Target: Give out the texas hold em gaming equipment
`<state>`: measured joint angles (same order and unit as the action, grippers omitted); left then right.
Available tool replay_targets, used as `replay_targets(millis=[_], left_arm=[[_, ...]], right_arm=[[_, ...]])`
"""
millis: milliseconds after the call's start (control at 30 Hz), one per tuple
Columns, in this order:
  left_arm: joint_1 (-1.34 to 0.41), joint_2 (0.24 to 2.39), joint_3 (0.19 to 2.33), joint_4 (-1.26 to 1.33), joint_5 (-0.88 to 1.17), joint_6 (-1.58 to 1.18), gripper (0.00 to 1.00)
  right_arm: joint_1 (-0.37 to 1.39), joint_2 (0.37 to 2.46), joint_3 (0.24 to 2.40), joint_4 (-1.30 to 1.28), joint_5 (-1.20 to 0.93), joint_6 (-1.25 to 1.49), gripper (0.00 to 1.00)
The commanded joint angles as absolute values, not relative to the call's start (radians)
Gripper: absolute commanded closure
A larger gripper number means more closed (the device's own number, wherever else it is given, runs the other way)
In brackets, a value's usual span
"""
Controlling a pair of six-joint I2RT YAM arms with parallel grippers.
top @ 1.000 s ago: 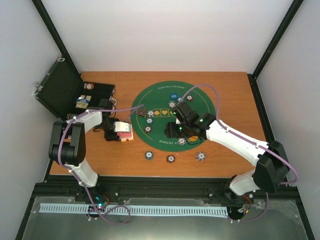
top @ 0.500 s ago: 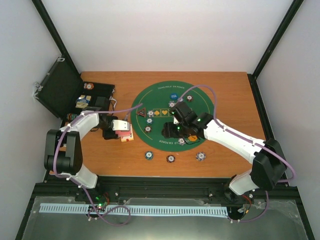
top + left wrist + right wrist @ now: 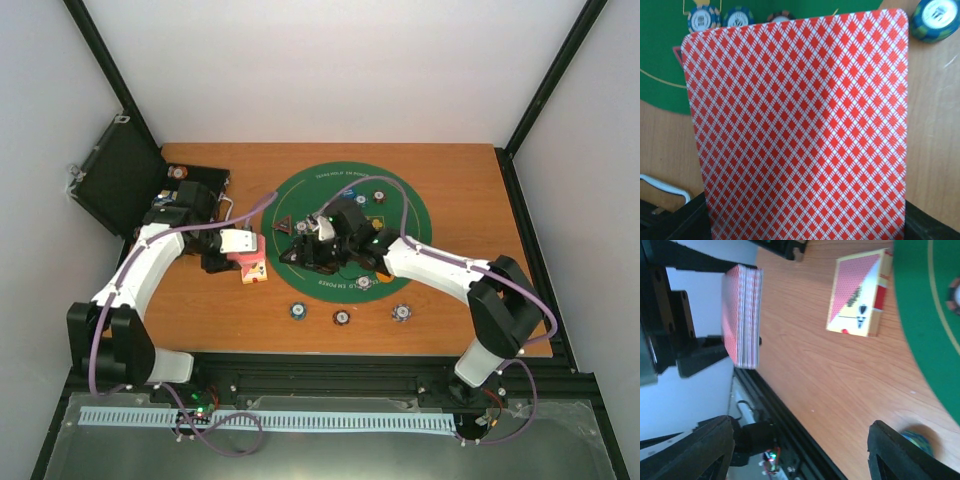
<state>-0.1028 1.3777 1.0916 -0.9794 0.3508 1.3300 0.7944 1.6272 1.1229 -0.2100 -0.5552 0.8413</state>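
Note:
My left gripper (image 3: 238,252) is shut on a deck of red-backed playing cards (image 3: 800,130), held roughly flat above the wood left of the mat; the deck fills the left wrist view and hides the fingers. The right wrist view shows the same deck (image 3: 742,315) from the side, with the card box (image 3: 860,295) lying on the table beyond it. My right gripper (image 3: 300,250) is open and empty at the mat's left edge, facing the deck, fingers (image 3: 900,450) wide apart. Striped poker chips (image 3: 341,318) lie on the wood in front of the mat. The dark triangular marker (image 3: 284,224) sits on the mat.
The round green felt mat (image 3: 400,225) lies mid-table with chips (image 3: 378,196) on it. The black hinged case (image 3: 120,180) stands open at the back left with chips in its tray. The card box (image 3: 257,275) lies beside the left gripper. The table's front edge is close below the chips.
My right gripper has swung left across the mat to its left edge, close to the deck. My left arm has shifted, still holding the deck.

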Motion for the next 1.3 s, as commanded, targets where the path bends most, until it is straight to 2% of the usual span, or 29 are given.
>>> replay_targets(millis=[0,400,667,733,900,1033,1067,1100,1133,1167,1200,1267], left_arm=[[-0.133,1.316,1.137,-1.064,0.445,1.311,0.99],[-0.171,1.261,1.132,-1.095,0.433,1.297,0.99],[-0.182,1.245,1.123,-1.098,0.419,1.306,0.99],[-0.183,1.241,1.123,-1.095,0.416,1.303,0.99],[-0.184,1.232,1.123,-1.092,0.415,1.302,0.99],[-0.184,1.225,1.122,-1.100,0.427,1.304,0.99],[-0.187,1.218,1.121,-1.100,0.431,1.304,0.95],[-0.186,1.210,1.119,-1.100,0.438,1.302,0.79],[-0.186,1.202,1.119,-1.107,0.450,1.302,0.42],[-0.186,1.195,1.121,-1.113,0.464,1.293,0.14],[-0.186,1.187,1.120,-1.109,0.481,1.277,0.02],[-0.186,1.170,1.106,-1.097,0.511,1.258,0.00]], right_arm=[[0.818,1.670,1.158,-0.035,-0.663,0.946,0.27],[0.864,1.754,1.146,0.247,-0.715,1.123,0.34],[0.868,1.802,1.162,0.330,-0.729,1.178,0.38],[0.870,1.818,1.165,0.344,-0.731,1.190,0.45],[0.881,1.836,1.166,0.370,-0.733,1.208,0.74],[0.884,1.835,1.148,0.408,-0.734,1.228,0.94],[0.884,1.834,1.137,0.436,-0.735,1.237,0.97],[0.884,1.833,1.127,0.453,-0.736,1.245,0.97],[0.884,1.832,1.118,0.466,-0.737,1.250,0.97],[0.884,1.830,1.109,0.477,-0.738,1.254,0.97],[0.884,1.828,1.098,0.490,-0.739,1.259,0.97],[0.884,1.824,1.076,0.529,-0.745,1.277,0.97]])
